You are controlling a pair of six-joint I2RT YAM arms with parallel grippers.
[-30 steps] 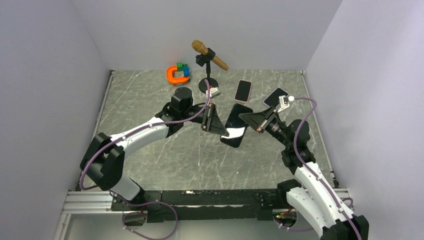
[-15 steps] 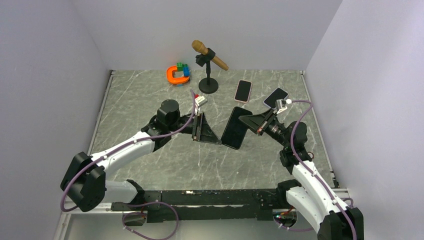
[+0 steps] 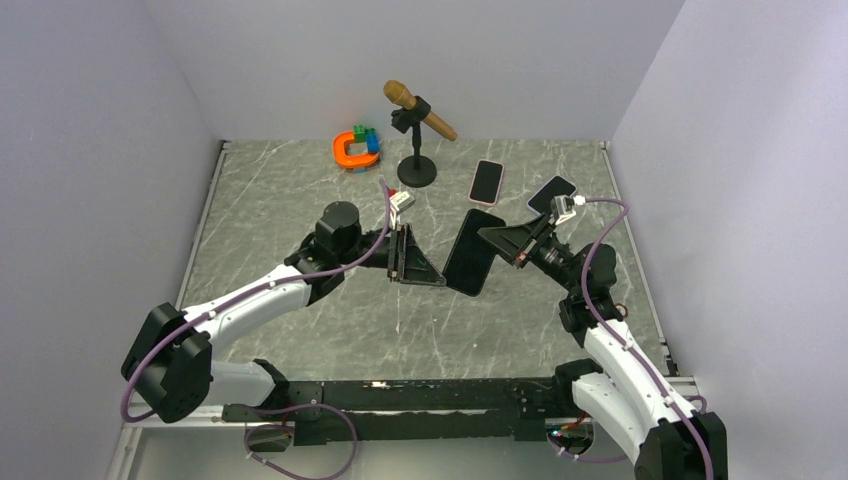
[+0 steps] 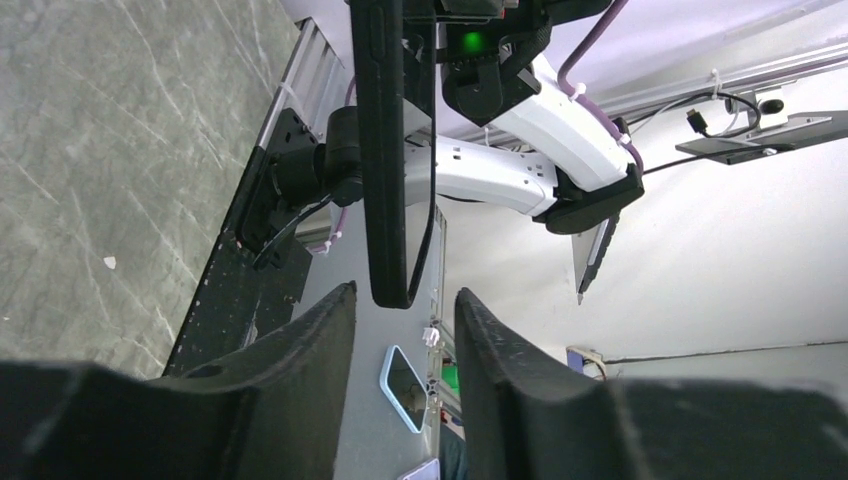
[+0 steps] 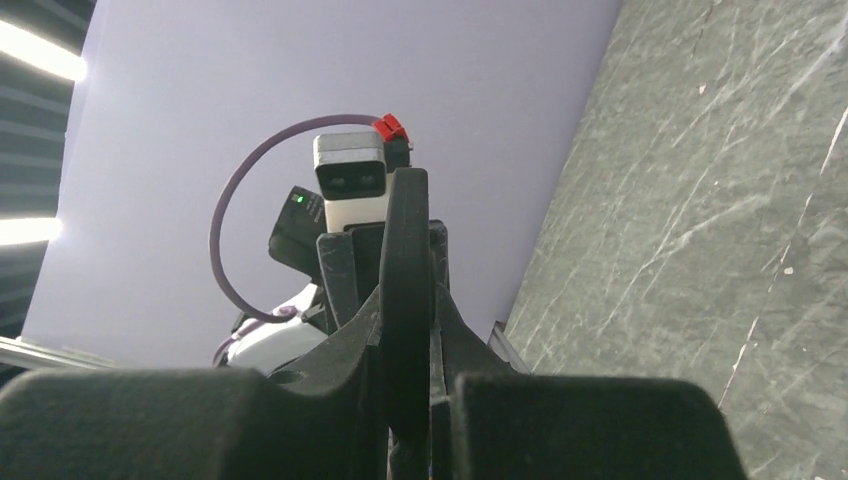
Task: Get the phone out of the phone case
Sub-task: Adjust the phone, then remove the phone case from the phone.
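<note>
Two claws faced each other above the grey marbled stone counter (image 3: 300, 200). My left claw (image 3: 432, 274) stood partly open and held nothing, its fingers (image 4: 300, 370) flanking one end of the flat black phone in its dark case (image 3: 468, 262) without touching it. My right claw (image 3: 488, 236) was clamped tight on that phone's other end, holding it off the counter, nearly flat.

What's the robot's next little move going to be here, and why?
Probably the left gripper should ease forward and close on the phone: its open jaws sit just short of the phone's free end, while the right gripper clamps the other end.
</note>
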